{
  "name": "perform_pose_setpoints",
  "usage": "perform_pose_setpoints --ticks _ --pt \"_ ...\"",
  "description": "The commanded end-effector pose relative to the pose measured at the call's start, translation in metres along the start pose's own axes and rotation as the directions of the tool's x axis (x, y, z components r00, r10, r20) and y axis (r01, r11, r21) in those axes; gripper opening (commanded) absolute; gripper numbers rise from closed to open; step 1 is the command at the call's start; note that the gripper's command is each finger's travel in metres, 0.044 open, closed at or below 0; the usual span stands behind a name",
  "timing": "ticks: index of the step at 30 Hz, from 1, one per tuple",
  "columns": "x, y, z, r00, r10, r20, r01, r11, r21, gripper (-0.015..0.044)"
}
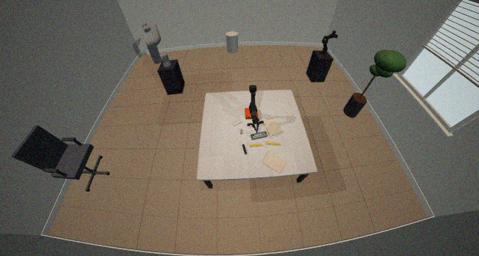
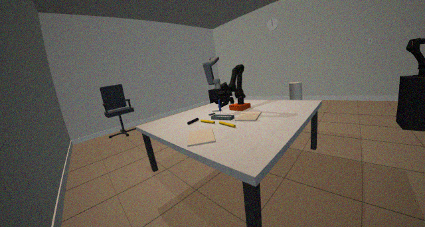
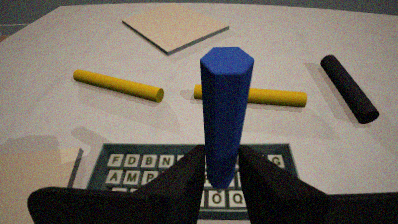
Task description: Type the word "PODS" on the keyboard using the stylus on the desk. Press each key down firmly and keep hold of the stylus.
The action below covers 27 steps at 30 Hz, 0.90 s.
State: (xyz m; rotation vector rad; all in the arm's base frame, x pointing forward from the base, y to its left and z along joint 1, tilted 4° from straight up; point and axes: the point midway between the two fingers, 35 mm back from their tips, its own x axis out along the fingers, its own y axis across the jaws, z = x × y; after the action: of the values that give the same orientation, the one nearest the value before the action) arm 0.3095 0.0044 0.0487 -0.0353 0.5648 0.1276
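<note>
The white table (image 1: 224, 162) (image 2: 232, 154) (image 3: 30, 110) stands on dark legs on the tiled floor. On it, the black robot arm (image 1: 253, 99) (image 2: 240, 84) rises and bends over toward the keyboard, with an orange block (image 1: 248, 114) (image 2: 240, 107) at its foot. Two thin tan boards lie flat: one board (image 1: 275, 162) (image 2: 201, 137) (image 3: 175, 27) well apart from the arm, the other board (image 1: 274, 128) (image 2: 248, 116) (image 3: 35, 175) just beside the keyboard.

The keyboard (image 1: 258, 135) (image 2: 222, 117) (image 3: 97, 172) is a small dark green tray with pale lettered keys; F, D, B and N can be read in one row, A and M in the next, and O and Q nearer the wrist. It lies flat on the table below the gripper.

The gripper (image 1: 256, 126) (image 2: 220, 100) (image 3: 221, 152) is closed on the blue stylus (image 1: 257, 129) (image 2: 220, 105) (image 3: 225, 110), which stands nearly upright between the black fingers. In the wrist view its lower end appears just above the O key (image 3: 217, 199); whether the tip touches a key cannot be told.

Two yellow sticks, one (image 1: 273, 144) (image 2: 227, 124) (image 3: 118, 86) and another (image 1: 256, 145) (image 2: 208, 121) (image 3: 277, 97), lie end to end with a gap between them. A shorter black rod (image 1: 244, 149) (image 2: 192, 121) (image 3: 349, 89) lies near them.
</note>
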Motion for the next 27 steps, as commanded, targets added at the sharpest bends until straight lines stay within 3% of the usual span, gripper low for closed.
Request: perform_pose_setpoints --ticks 1,12,15,27 --pt "-0.0005 0.0011 -0.0028 1.000 0.006 -0.004 -0.006 1.000 -0.006 0.0000" --pt "-0.0005 0.0011 -0.0028 1.000 0.006 -0.004 -0.006 1.000 -0.006 0.0000" --pt "0.0012 0.0016 -0.0032 1.000 0.006 -0.004 -0.006 1.000 -0.006 0.0079" --pt "0.0053 0.0023 -0.0065 1.000 0.006 -0.004 -0.006 1.000 -0.006 0.0081"
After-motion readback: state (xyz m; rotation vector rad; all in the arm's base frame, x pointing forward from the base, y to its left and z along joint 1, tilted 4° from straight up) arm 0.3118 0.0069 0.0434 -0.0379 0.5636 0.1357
